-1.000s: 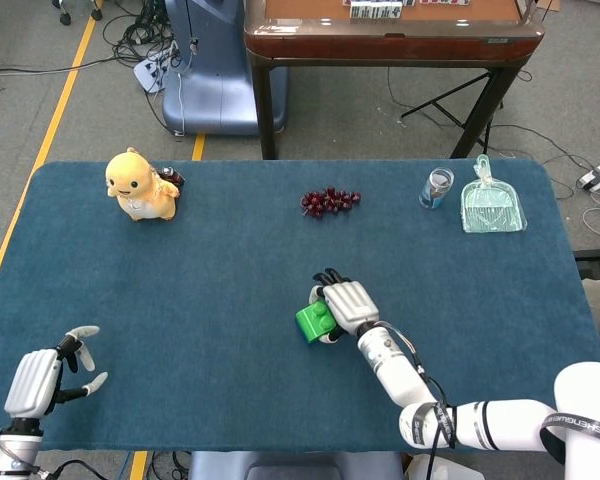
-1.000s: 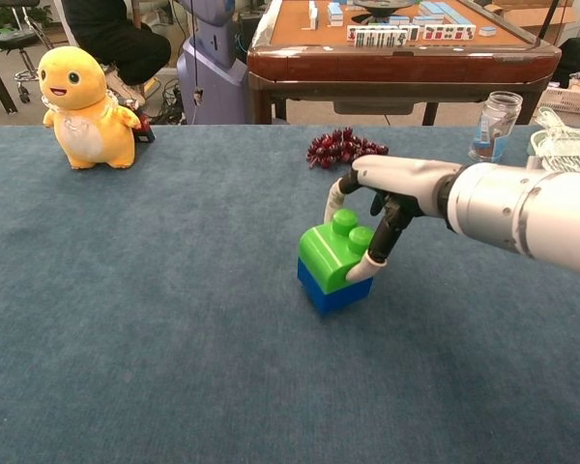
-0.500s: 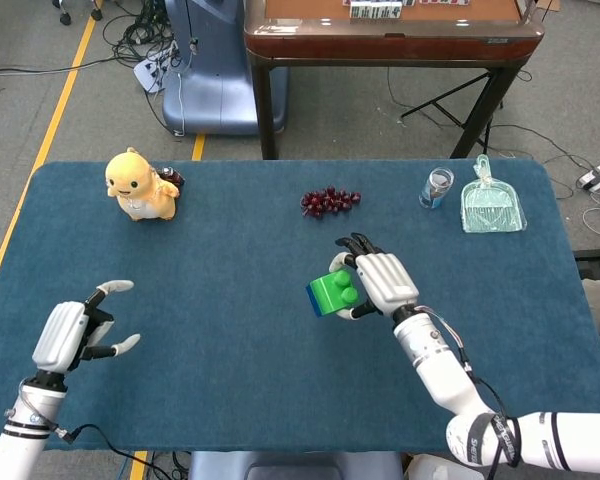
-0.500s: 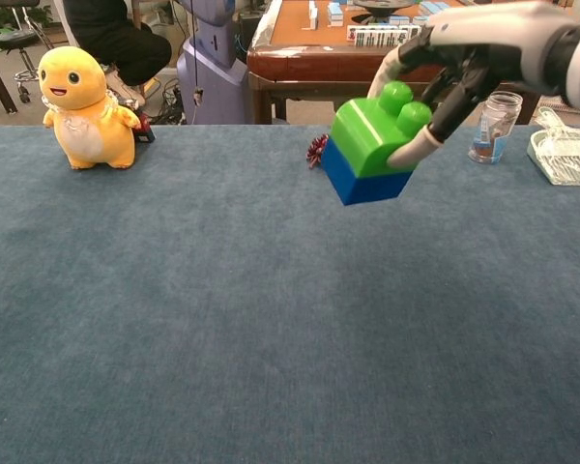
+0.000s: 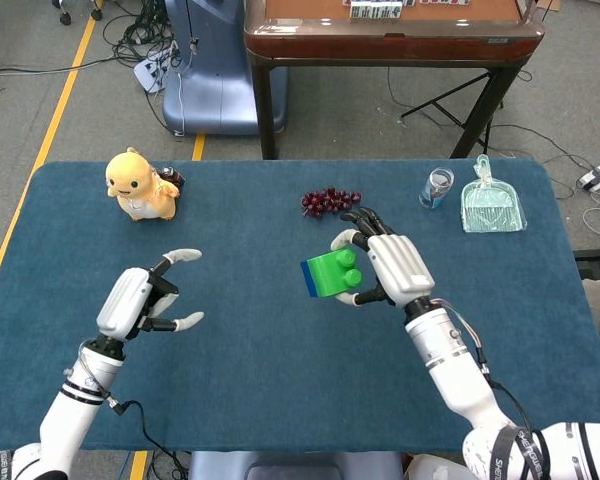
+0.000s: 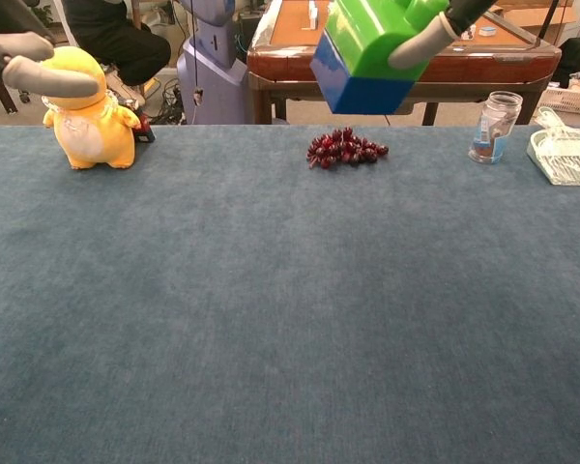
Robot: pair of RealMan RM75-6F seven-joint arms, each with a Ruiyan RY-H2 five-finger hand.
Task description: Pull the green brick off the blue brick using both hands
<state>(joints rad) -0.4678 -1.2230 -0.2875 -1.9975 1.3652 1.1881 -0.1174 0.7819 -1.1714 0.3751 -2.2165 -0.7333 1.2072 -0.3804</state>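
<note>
The right hand is gripping the green brick, which is sitting joined on the blue brick, both held in the air above the worktop, tilted. The left hand is hovering well to the left, fingers spread, holding nothing. Red grapes are lying on the far side.

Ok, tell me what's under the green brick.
The blue brick is stuck beneath the green plastic brick, both held in the air by the right hand. Their joined faces are hidden.
</note>
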